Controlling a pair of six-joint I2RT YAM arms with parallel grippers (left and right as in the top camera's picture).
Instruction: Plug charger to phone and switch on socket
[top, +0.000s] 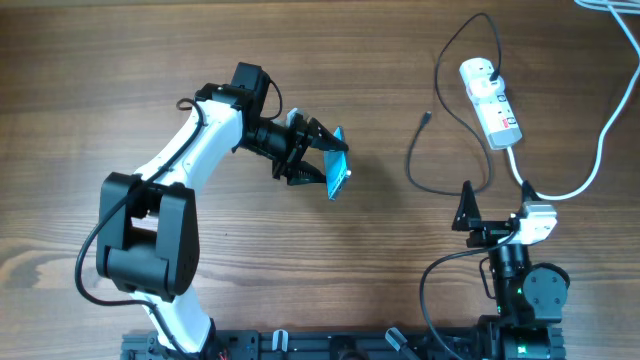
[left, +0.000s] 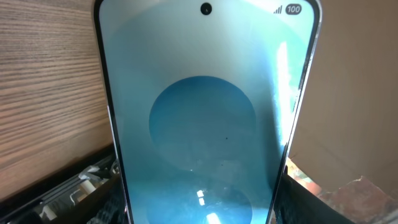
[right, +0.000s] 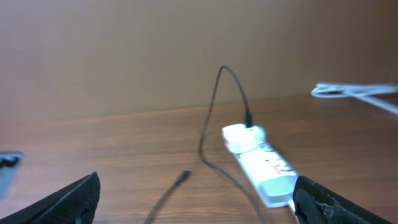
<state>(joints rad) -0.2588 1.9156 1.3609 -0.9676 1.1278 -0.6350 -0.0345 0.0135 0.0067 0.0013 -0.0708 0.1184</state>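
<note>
- Logging the socket (top: 490, 100) first: it lies far right on the table (top: 150, 60) with the white plug head (top: 478, 72) seated at its far end. Rigid and probably light, so it may skate under a push on its switch. Press straight down. Red marks show on top, but which is the rocker I cannot tell from here.
- Phone (left: 199, 112): the left gripper (top: 322, 160) is clamped on its long edges at table centre, with the screen tilted. Stiff, glassy, slick and breakable, so a firm edge grip suits and face pressure does not. The punch-hole end points away from the wrist, and the port end sticks out past the fingers, in view from overhead.
- Right gripper (right: 196, 183): jaws spread wide and holding nothing, parked near right and facing the socket.
- Charger (top: 412, 170): thin, limp and featherweight, looping across the table from the plug head.
- Plug tip (top: 427, 119): lies loose, well apart from the phone. Pinch the stiff moulding just behind the tip, not the cable.
</note>
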